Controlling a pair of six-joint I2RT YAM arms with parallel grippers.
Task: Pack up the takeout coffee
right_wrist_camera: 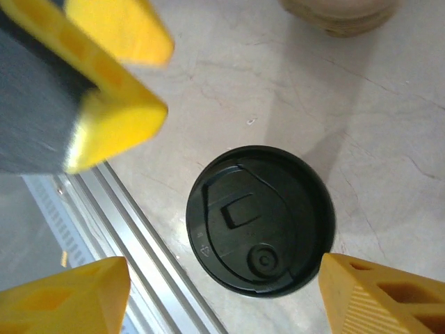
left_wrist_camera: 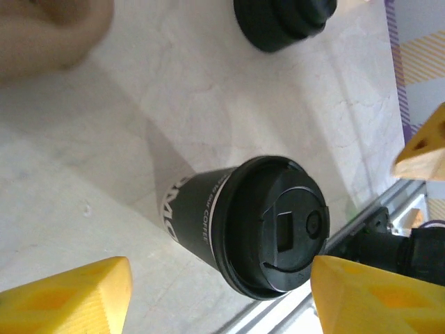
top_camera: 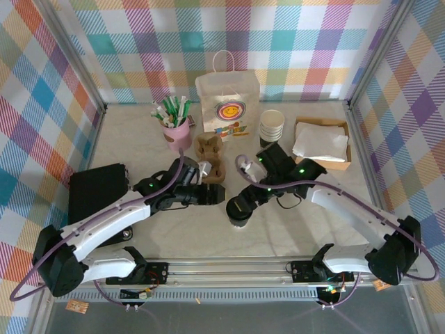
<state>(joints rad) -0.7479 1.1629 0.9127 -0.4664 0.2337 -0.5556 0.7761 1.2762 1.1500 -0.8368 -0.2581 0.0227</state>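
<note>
The takeout coffee (top_camera: pixel 240 211) stands upright near the table's front edge, a dark paper cup (left_wrist_camera: pixel 198 209) with white lettering and a round black lid (right_wrist_camera: pixel 261 219). My left gripper (top_camera: pixel 220 195) hovers just left of it and is open. Its yellow fingers (left_wrist_camera: pixel 69 299) stand wide, with the cup between and beyond them, untouched. My right gripper (top_camera: pixel 247 202) hangs over the cup from the right, also open. Its yellow fingertips (right_wrist_camera: pixel 389 296) stand either side of the lid without touching it. The left gripper's fingers (right_wrist_camera: pixel 115 83) show at the upper left of the right wrist view.
A paper bag with handles (top_camera: pixel 228 104) stands at the back. In front of it lies a brown cup carrier (top_camera: pixel 211 161). A pink cup of straws (top_camera: pixel 177 132), a stack of lidless cups (top_camera: pixel 271 126), a box of napkins (top_camera: pixel 321 142) and a black block (top_camera: pixel 97 191) stand around. The metal rail (right_wrist_camera: pixel 139 229) runs close by.
</note>
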